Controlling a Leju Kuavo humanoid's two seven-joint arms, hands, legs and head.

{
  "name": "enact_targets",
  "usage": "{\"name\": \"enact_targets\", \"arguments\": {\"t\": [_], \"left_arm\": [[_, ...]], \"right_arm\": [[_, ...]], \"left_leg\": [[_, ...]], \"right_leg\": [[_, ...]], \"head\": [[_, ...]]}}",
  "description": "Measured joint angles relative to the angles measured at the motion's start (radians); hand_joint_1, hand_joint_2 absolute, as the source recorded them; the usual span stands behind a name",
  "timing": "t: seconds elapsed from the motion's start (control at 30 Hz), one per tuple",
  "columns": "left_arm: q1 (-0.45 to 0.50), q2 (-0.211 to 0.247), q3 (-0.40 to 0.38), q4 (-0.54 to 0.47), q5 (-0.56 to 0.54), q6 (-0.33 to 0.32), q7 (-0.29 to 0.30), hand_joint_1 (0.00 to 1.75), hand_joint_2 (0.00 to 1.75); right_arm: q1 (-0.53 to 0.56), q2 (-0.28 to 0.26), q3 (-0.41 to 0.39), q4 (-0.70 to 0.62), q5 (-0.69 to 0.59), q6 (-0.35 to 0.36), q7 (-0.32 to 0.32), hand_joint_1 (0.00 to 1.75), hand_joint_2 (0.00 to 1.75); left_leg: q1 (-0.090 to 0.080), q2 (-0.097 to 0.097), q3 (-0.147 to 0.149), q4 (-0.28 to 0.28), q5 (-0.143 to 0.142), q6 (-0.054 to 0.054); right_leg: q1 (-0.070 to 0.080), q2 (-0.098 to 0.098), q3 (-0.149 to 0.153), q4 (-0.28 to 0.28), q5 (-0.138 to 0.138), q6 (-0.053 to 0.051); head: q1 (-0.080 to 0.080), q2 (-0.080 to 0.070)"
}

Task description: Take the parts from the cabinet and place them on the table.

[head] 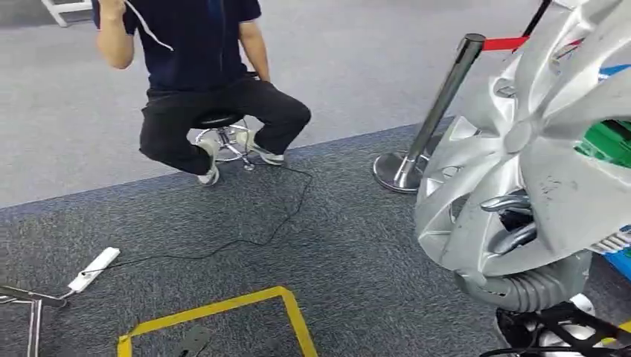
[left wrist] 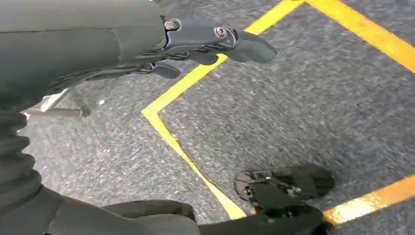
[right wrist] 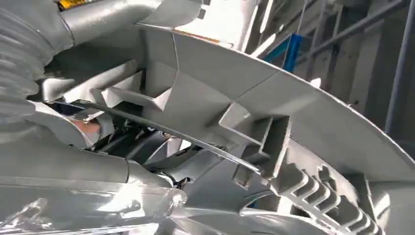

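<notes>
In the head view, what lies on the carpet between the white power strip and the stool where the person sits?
A thin black cable runs from the power strip across the carpet toward the stool; the head view shows it.

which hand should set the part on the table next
Right. The right hand already grips the silver wheel cover, fingers through its spokes. The left hand hangs over the floor holding nothing.

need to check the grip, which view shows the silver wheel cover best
The head view: the silver wheel cover shows its spoked face, with right robot hand fingers hooked through an opening. The right wrist view sees its ribbed back very close. The left wrist view looks at carpet and yellow floor tape instead.
</notes>
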Motion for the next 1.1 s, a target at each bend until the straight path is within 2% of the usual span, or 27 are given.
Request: {"name": "enact_targets", "arguments": {"t": [0.03, 0.07, 0.1, 0.13, 0.17, 0.23, 0.27, 0.3, 0.33, 0.4, 0.43, 0.47, 0.5, 0.53, 0.57, 0.6, 0.63, 0.73, 0.77, 0.8, 0.83, 0.87, 0.93, 0.97, 1.0, 1.07, 1.1], "left_arm": [[0.001, 0.000, 0.000, 0.000, -0.001, -0.001, 0.000, 0.00, 1.75], [0.000, -0.001, 0.000, 0.000, -0.002, -0.001, 0.001, 0.00, 1.75], [-0.001, 0.000, 0.000, 0.000, -0.002, -0.001, 0.001, 0.00, 1.75], [-0.003, 0.001, 0.000, 0.000, -0.003, -0.001, 0.002, 0.00, 1.75], [-0.002, 0.001, 0.000, 0.000, -0.005, -0.001, 0.004, 0.00, 1.75], [0.003, 0.001, -0.001, 0.001, -0.016, -0.005, 0.012, 0.00, 1.75], [0.003, 0.003, -0.002, 0.002, -0.025, -0.007, 0.019, 0.00, 1.75], [0.001, 0.002, -0.009, 0.002, -0.044, -0.012, 0.037, 0.00, 1.75], [-0.008, 0.002, -0.022, 0.002, -0.067, -0.021, 0.059, 0.00, 1.75], [-0.027, 0.002, -0.038, 0.002, -0.088, -0.031, 0.086, 0.00, 1.75], [-0.035, 0.002, -0.044, 0.002, -0.092, -0.036, 0.093, 0.00, 1.75], [-0.040, 0.002, -0.048, 0.002, -0.097, -0.037, 0.097, 0.00, 1.75], [-0.041, 0.002, -0.051, 0.002, -0.098, -0.037, 0.099, 0.00, 1.75], [-0.040, 0.002, -0.053, 0.002, -0.098, -0.037, 0.099, 0.00, 1.75], [-0.040, 0.002, -0.055, 0.002, -0.098, -0.037, 0.100, 0.00, 1.75], [-0.042, 0.002, -0.061, 0.002, -0.099, -0.037, 0.101, 0.00, 1.75], [-0.048, 0.002, -0.064, 0.002, -0.100, -0.037, 0.101, 0.00, 1.75], [-0.050, 0.005, -0.068, 0.002, -0.110, -0.037, 0.107, 0.00, 1.75], [-0.049, 0.006, -0.069, 0.002, -0.115, -0.037, 0.112, 0.00, 1.75], [-0.049, 0.006, -0.072, 0.002, -0.118, -0.037, 0.116, 0.00, 1.75], [-0.052, 0.008, -0.075, 0.002, -0.119, -0.036, 0.120, 0.00, 1.75], [-0.056, 0.007, -0.076, 0.002, -0.119, -0.035, 0.121, 0.00, 1.75], [-0.063, 0.005, -0.076, 0.002, -0.119, -0.034, 0.124, 0.00, 1.75], [-0.064, 0.006, -0.076, 0.002, -0.119, -0.034, 0.127, 0.00, 1.75], [-0.064, 0.007, -0.076, 0.002, -0.118, -0.034, 0.131, 0.00, 1.75], [-0.065, 0.008, -0.076, 0.002, -0.118, -0.033, 0.137, 0.00, 1.75], [-0.067, 0.008, -0.076, 0.002, -0.117, -0.033, 0.141, 0.00, 1.75]], "right_arm": [[0.000, 0.000, 0.000, 0.000, 0.000, 0.000, 0.000, 1.75, 1.75], [0.000, 0.000, 0.001, 0.000, 0.000, 0.000, 0.000, 1.75, 1.75], [-0.001, 0.000, 0.001, 0.000, 0.001, 0.000, 0.000, 1.75, 1.75], [0.000, 0.000, 0.001, -0.002, 0.002, 0.000, -0.001, 1.75, 1.75], [0.003, 0.000, 0.002, -0.002, 0.002, 0.000, 0.000, 1.75, 1.75], [0.004, 0.000, 0.002, -0.002, 0.002, 0.000, 0.000, 1.75, 1.75], [0.002, 0.000, 0.002, -0.002, 0.001, 0.000, 0.000, 1.75, 1.75], [0.001, 0.000, 0.001, -0.002, -0.003, -0.001, 0.000, 1.75, 1.75], [-0.003, 0.000, 0.000, -0.002, -0.012, -0.003, 0.001, 1.75, 1.75], [-0.012, 0.000, -0.002, -0.001, -0.019, -0.004, 0.006, 1.75, 1.75], [-0.015, 0.000, -0.002, 0.000, -0.021, -0.003, 0.008, 1.75, 1.75], [-0.017, 0.000, -0.002, 0.001, -0.022, -0.003, 0.008, 1.75, 1.75], [-0.017, 0.000, -0.002, 0.001, -0.023, -0.003, 0.009, 1.75, 1.75], [-0.017, 0.000, -0.002, 0.001, -0.024, -0.003, 0.010, 1.75, 1.75], [-0.018, 0.000, -0.002, 0.001, -0.024, -0.003, 0.010, 1.75, 1.75], [-0.020, 0.000, -0.002, 0.001, -0.025, -0.005, 0.010, 1.75, 1.75], [-0.021, 0.000, -0.003, 0.001, -0.026, -0.007, 0.010, 1.75, 1.75], [-0.022, 0.000, -0.004, 0.001, -0.027, -0.021, 0.010, 1.75, 1.75], [-0.022, 0.000, -0.006, 0.000, -0.031, -0.025, 0.009, 1.75, 1.75], [-0.024, 0.000, -0.013, 0.000, -0.035, -0.030, 0.010, 1.75, 1.75], [-0.024, 0.000, -0.023, -0.001, -0.041, -0.033, 0.008, 1.75, 1.75], [-0.024, -0.001, -0.032, 0.000, -0.044, -0.038, 0.008, 1.75, 1.75], [-0.023, -0.005, -0.052, 0.000, -0.049, -0.042, 0.009, 1.75, 1.75], [-0.023, -0.007, -0.059, 0.000, -0.051, -0.042, 0.009, 1.75, 1.75], [-0.023, -0.008, -0.064, 0.000, -0.051, -0.042, 0.010, 1.75, 1.75], [-0.023, -0.008, -0.073, 0.000, -0.052, -0.043, 0.010, 1.75, 1.75], [-0.024, -0.009, -0.078, 0.000, -0.053, -0.043, 0.012, 1.75, 1.75]], "left_leg": [[0.002, -0.014, 0.001, 0.000, 0.000, -0.001], [0.004, -0.027, 0.002, 0.001, 0.000, -0.004], [0.002, -0.036, -0.002, 0.001, 0.001, -0.011], [0.002, -0.051, -0.011, 0.009, 0.004, -0.016], [0.006, -0.056, -0.016, 0.005, 0.009, -0.022], [0.012, -0.078, -0.021, 0.000, 0.016, -0.035], [0.010, -0.048, -0.024, 0.009, 0.008, -0.037], [0.001, 0.013, -0.037, 0.036, -0.014, -0.040], [0.001, 0.045, -0.070, 0.104, -0.054, -0.044], [0.002, 0.061, -0.141, 0.253, -0.118, -0.046], [0.002, 0.061, -0.163, 0.302, -0.129, -0.045], [0.002, 0.062, -0.161, 0.300, -0.115, -0.043], [0.002, 0.063, -0.139, 0.261, -0.085, -0.040], [0.000, 0.067, -0.104, 0.197, -0.050, -0.035], [-0.004, 0.081, -0.066, 0.130, -0.020, -0.030], [-0.017, 0.145, -0.010, 0.038, 0.004, -0.019], [-0.025, 0.157, 0.002, -0.003, -0.009, -0.016], [-0.027, 0.122, -0.008, 0.004, -0.008, -0.005], [-0.021, 0.107, -0.001, -0.005, -0.001, 0.003], [-0.015, 0.097, -0.001, -0.007, 0.002, 0.005], [-0.011, 0.086, -0.001, -0.007, 0.002, 0.008], [-0.009, 0.073, -0.002, -0.007, 0.003, 0.010], [-0.008, 0.045, -0.002, -0.007, 0.004, 0.011], [-0.007, 0.030, -0.002, -0.006, 0.004, 0.011], [-0.007, 0.017, -0.001, -0.006, 0.004, 0.011], [-0.003, -0.013, 0.000, -0.003, 0.004, 0.007], [-0.001, -0.025, 0.000, -0.001, 0.003, 0.002]], "right_leg": [[-0.002, 0.012, 0.038, -0.084, 0.047, -0.002], [-0.006, 0.040, 0.081, -0.173, 0.088, -0.001], [-0.013, 0.092, 0.096, -0.201, 0.068, -0.003], [-0.016, 0.092, 0.109, -0.218, 0.068, -0.004], [-0.012, 0.082, 0.105, -0.216, 0.070, -0.008], [-0.007, 0.064, 0.104, -0.213, 0.074, -0.019], [-0.011, 0.048, 0.107, -0.219, 0.078, -0.028], [-0.008, 0.038, 0.108, -0.220, 0.079, -0.030], [-0.005, 0.022, 0.108, -0.220, 0.078, -0.039], [-0.001, -0.010, 0.107, -0.220, 0.077, -0.042], [0.000, -0.027, 0.107, -0.220, 0.077, -0.043], [0.001, -0.041, 0.108, -0.220, 0.076, -0.044], [0.002, -0.055, 0.108, -0.220, 0.075, -0.044], [0.003, -0.067, 0.109, -0.220, 0.075, -0.044], [0.003, -0.075, 0.111, -0.220, 0.074, -0.043], [0.005, -0.087, 0.113, -0.220, 0.072, -0.040], [0.013, -0.099, 0.109, -0.213, 0.067, -0.033], [0.013, -0.135, 0.116, -0.221, 0.066, -0.023], [0.014, -0.147, 0.115, -0.219, 0.060, -0.016], [0.008, -0.090, 0.106, -0.198, 0.044, -0.008], [0.005, -0.041, 0.083, -0.141, 0.010, -0.004], [0.005, -0.019, 0.050, -0.070, -0.023, 0.000], [0.003, -0.005, -0.024, 0.073, -0.070, 0.005], [0.003, -0.005, -0.038, 0.085, -0.059, 0.006], [0.003, -0.004, -0.030, 0.057, -0.030, 0.006], [-0.002, 0.010, 0.042, -0.108, 0.065, 0.007], [-0.009, 0.041, 0.077, -0.183, 0.094, 0.011]], "head": [[0.000, 0.000], [0.000, 0.000], [0.000, 0.000], [-0.001, 0.000], [-0.002, 0.000], [-0.002, 0.000], [-0.003, 0.000], [-0.010, 0.000], [-0.013, 0.000], [-0.013, 0.000], [-0.014, 0.000], [-0.013, 0.000], [-0.013, 0.000], [-0.013, 0.000], [-0.013, 0.000], [-0.014, 0.000], [-0.015, 0.000], [-0.011, 0.000], [-0.013, 0.000], [-0.009, 0.000], [-0.006, 0.000], [-0.001, 0.000], [0.001, 0.000], [0.002, 0.000], [0.001, 0.000], [0.001, 0.000], [0.001, 0.000]]}}
